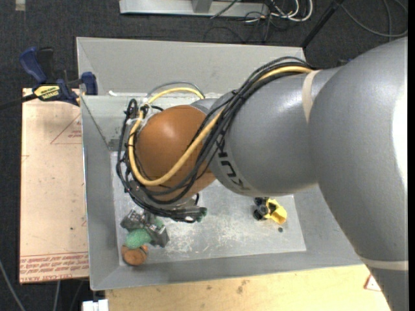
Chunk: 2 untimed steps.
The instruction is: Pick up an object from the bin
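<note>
My gripper (pixel 146 226) is low in the bin's near-left corner, sticking out from under the arm's orange cover. Right below it, touching its metal tip, lies a green rounded thing (pixel 136 239). A brown round thing (pixel 134 256) sits against the green one, closer to the bin's front wall. Whether the green thing is gripped cannot be made out.
A small yellow and black thing (pixel 272 210) lies on the bin floor at the right, apart from the gripper. A small pale green bit (pixel 201 214) shows just under the cover's edge. The arm and its cables cover the bin's middle and back.
</note>
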Available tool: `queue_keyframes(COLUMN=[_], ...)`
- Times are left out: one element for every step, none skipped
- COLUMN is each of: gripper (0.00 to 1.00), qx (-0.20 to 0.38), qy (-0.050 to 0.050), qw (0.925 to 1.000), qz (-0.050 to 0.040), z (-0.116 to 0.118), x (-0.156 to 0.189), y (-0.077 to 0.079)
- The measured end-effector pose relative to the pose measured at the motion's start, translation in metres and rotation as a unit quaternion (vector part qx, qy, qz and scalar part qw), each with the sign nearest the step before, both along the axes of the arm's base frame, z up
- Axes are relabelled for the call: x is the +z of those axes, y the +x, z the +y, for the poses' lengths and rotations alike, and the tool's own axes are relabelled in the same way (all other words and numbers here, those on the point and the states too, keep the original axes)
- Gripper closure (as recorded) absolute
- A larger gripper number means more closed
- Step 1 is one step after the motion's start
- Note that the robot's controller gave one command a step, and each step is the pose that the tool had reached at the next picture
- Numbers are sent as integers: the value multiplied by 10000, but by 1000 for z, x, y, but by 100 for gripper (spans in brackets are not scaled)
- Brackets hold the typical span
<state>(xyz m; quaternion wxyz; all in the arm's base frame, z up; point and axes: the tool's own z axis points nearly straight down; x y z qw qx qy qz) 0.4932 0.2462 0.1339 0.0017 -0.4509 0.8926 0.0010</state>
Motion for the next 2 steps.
queue_keyframes(gripper=[100, 100], qx=[-4, -32], qy=[0, -1], qw=[10000, 10000], qz=[1, -3], z=[0, -2], x=[0, 130], y=[0, 18])
